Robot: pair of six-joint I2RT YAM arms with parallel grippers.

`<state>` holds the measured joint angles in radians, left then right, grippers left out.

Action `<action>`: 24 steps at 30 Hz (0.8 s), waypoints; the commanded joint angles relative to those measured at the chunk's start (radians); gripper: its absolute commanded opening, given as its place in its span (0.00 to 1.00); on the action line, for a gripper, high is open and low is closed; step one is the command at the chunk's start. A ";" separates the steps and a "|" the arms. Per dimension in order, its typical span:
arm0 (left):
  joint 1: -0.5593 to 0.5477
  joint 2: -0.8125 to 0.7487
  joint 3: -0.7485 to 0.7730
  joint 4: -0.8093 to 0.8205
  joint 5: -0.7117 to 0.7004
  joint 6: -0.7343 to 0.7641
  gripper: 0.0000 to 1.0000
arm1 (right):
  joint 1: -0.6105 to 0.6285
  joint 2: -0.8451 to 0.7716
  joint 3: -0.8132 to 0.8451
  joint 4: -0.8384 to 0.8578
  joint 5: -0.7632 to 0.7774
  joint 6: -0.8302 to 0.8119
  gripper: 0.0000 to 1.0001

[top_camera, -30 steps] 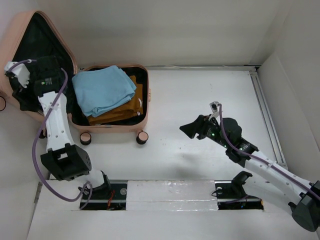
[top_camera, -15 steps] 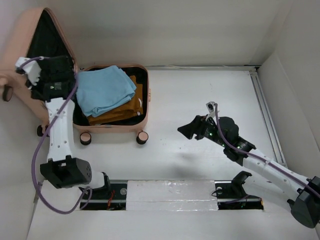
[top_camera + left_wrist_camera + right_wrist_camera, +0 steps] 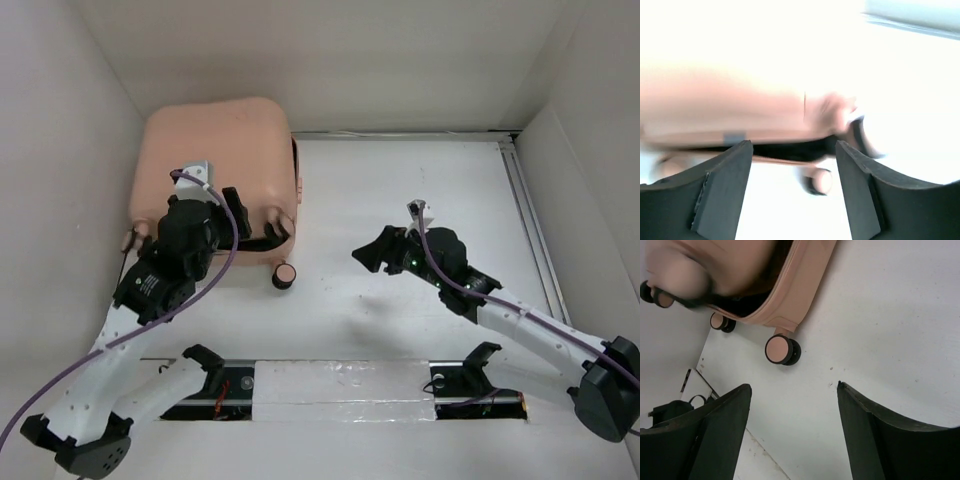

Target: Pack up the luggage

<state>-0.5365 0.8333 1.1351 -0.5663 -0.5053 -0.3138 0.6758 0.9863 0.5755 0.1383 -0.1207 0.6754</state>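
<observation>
Luggage [image 3: 215, 150] sits at 10 o'clock on the desk [image 3: 400, 180], lid down but seam still gapping; it looks like a stiff, slick, probably light shell, so I'd push the lid edge rather than pinch, with left gripper [image 3: 260, 222] at its 5 o'clock corner and right gripper [image 3: 372, 256] at 3 o'clock both spread wide and empty.

Left wrist overexposed, motion-blurred.

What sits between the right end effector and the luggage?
Nothing: only bare white table separates the right end effector from the luggage, seen in the top view.
</observation>
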 commanded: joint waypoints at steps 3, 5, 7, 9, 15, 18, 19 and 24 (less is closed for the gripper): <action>0.000 -0.083 0.023 0.183 0.554 0.125 0.69 | 0.018 0.022 0.089 0.040 0.049 0.010 0.75; 0.000 -0.083 0.032 0.224 0.507 0.104 0.69 | 0.030 0.032 0.098 0.040 0.058 0.010 0.72; 0.000 -0.056 0.069 0.247 0.304 0.075 0.67 | 0.040 0.032 0.098 0.040 0.101 0.021 0.65; 0.000 -0.017 0.093 0.287 0.109 0.014 0.72 | 0.041 0.060 0.107 0.040 0.110 0.021 0.34; 0.159 0.329 0.320 0.295 -0.195 -0.024 0.76 | 0.068 0.173 0.203 0.040 0.156 0.010 0.00; 0.440 0.595 0.602 0.157 0.094 -0.112 0.68 | 0.068 0.273 0.303 0.030 0.188 -0.016 0.00; 0.504 0.654 0.664 0.117 0.144 -0.131 0.64 | 0.068 0.323 0.331 0.030 0.188 -0.016 0.00; 0.739 0.900 0.877 0.117 0.240 -0.191 0.63 | 0.058 0.475 0.474 0.021 0.225 -0.059 0.00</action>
<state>0.1131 1.7023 1.9297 -0.3809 -0.3546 -0.4320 0.7345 1.4044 0.9600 0.1314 0.0578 0.6598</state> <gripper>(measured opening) 0.635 0.009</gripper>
